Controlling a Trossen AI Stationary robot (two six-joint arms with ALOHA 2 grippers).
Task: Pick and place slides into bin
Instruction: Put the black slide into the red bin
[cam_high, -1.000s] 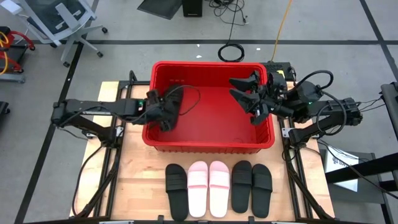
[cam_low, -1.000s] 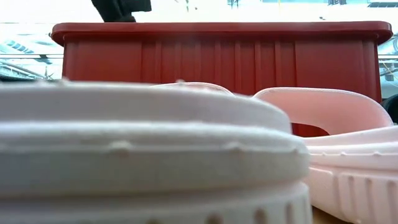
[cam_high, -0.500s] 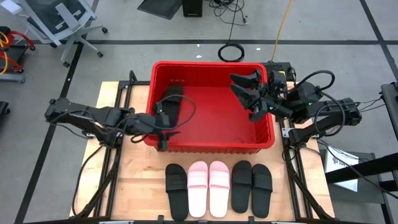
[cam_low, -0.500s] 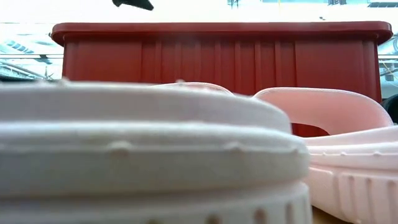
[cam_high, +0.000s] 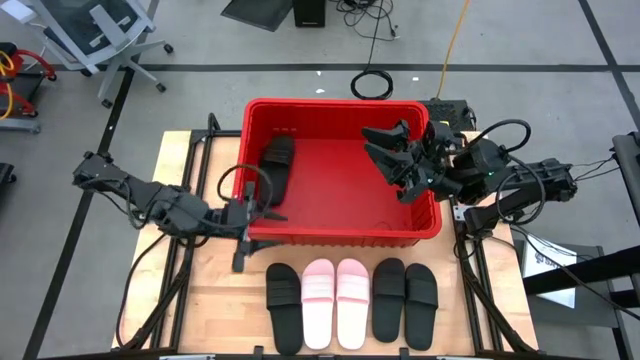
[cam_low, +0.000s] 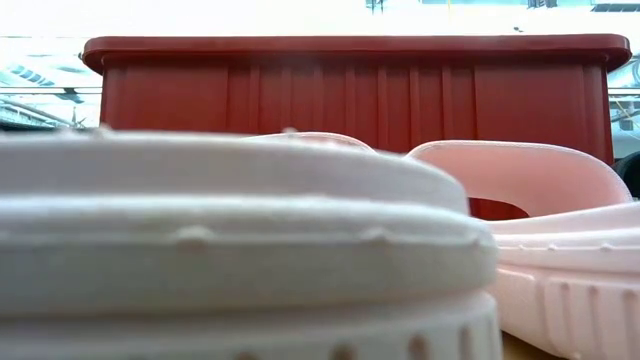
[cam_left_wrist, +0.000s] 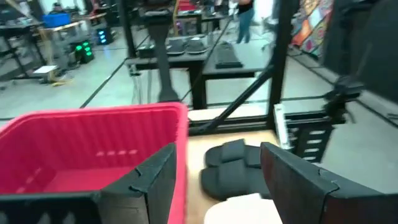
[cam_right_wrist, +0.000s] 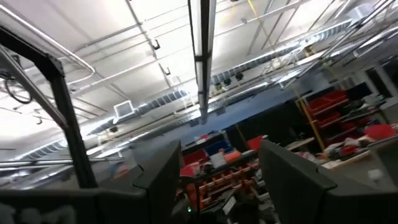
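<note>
The red bin (cam_high: 340, 232) stands mid-table; it also shows in the low view (cam_low: 350, 90) and the left wrist view (cam_left_wrist: 81, 143). One black slide (cam_high: 277, 162) lies inside it by the far left corner. Five slides lie in a row on the table in front of the bin: black (cam_high: 283, 305), two pale pink (cam_high: 318, 300) (cam_high: 352, 300), two black (cam_high: 388, 297) (cam_high: 421, 297). My left gripper (cam_high: 247, 228) (cam_left_wrist: 221, 186) is open and empty, raised at the bin's near left corner. My right gripper (cam_high: 380, 148) (cam_right_wrist: 214, 180) is open and empty above the bin's right half, tipped upward.
The pink slides (cam_low: 230, 250) (cam_low: 540, 220) fill the low view just in front of the bin wall. Black frame rails run along both sides of the wooden table (cam_high: 215, 290). A cable coil (cam_high: 372, 84) lies on the floor beyond the bin.
My left gripper has drawn back out of the bin toward the table's near left and risen beside the bin's near left corner. The black slide it was over now lies in the bin by the far left corner. My right gripper has barely moved.
</note>
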